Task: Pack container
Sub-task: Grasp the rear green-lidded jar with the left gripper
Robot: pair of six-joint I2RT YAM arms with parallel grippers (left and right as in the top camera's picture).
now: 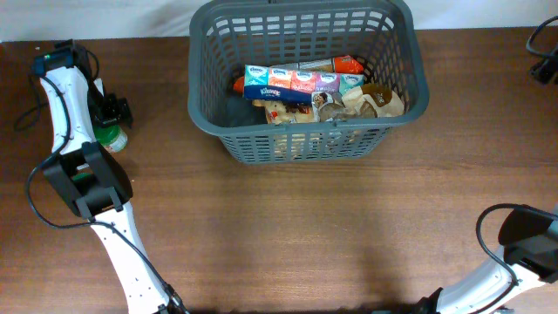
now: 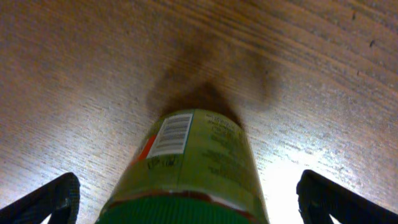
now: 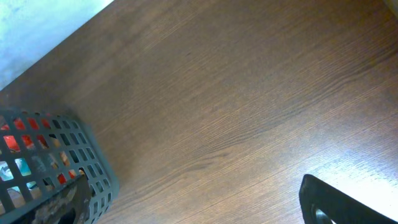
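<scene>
Overhead, and the basket [image 1: 202, 105] sits at the top middle of the table [image 1: 288, 227], its far rim cut off by the frame edge. Inside it, a row of tissue packs [image 1: 301, 83] lies across the middle, with an orange tube [image 1: 336, 64] behind and a crumpled brown bag [image 1: 382, 100] to the right; what lies under them is too jumbled to make out. Over on the far left, the left arm [image 1: 65, 96] covers most of a small bottle [image 1: 113, 139], well apart from the basket, so only a bit of green and white peeks out. Down to the left wrist view: the bottle fills the middle, standing on the wood with its barcode label [image 2: 169, 135] facing the camera and its green cap [image 2: 183, 211] sliced off by the bottom edge. The left gripper [image 2: 186, 202] stands wide open, one finger [image 2: 53, 199] on each side of the bottle with clear wood between, touching nothing as far as I can see. Right wrist view now: bare wood, and one corner of the basket low on the left, red and blue showing through the slots. The right gripper [image 3: 193, 211] also looks spread wide and has nothing in it; one dark finger [image 3: 336, 202] shows at the lower right, and a blurred dark shape in front of the basket corner seems to be the other. From above, the right arm [image 1: 523, 249] is mostly out of frame at the lower right.
</scene>
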